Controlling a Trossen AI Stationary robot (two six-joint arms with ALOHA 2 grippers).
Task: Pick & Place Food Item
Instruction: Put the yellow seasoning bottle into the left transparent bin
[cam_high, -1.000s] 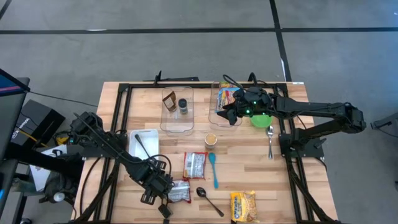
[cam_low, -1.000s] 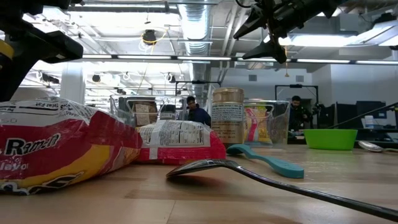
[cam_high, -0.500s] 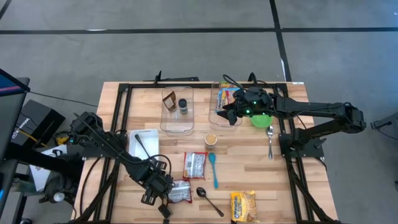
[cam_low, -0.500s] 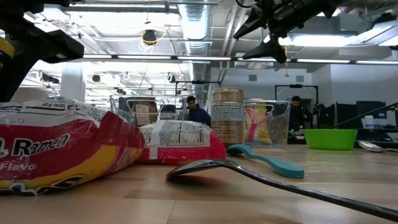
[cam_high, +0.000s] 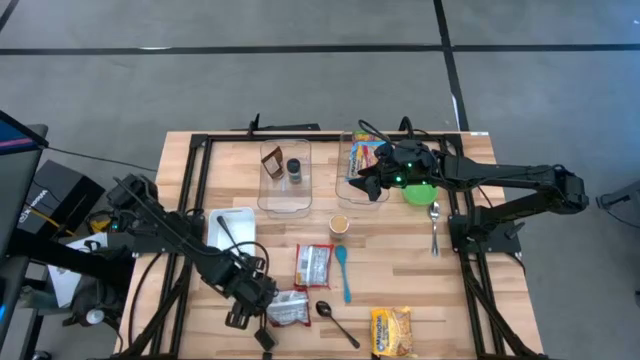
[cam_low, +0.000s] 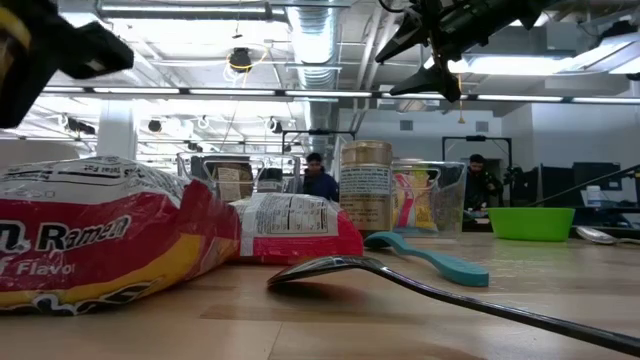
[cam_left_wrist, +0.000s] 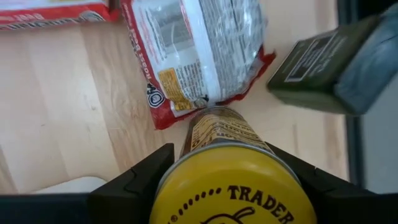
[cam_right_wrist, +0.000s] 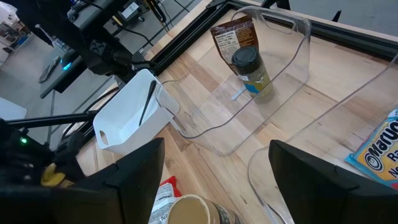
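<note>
Near the table's front-left edge, a yellow-lidded jar (cam_left_wrist: 231, 180) sits pinched in the left gripper (cam_high: 252, 300), above a ramen packet (cam_high: 289, 307) — one of two red ones, the second (cam_high: 313, 265) nearer the table's middle. Two clear bins stand at the back; over one (cam_high: 362, 170) the right gripper (cam_high: 372, 183) hovers, fingers spread wide — arm stretched level.

"Ramen" on the red packet (cam_low: 100, 245); "TRADER" on the yellow jar lid (cam_left_wrist: 233, 186).
</note>
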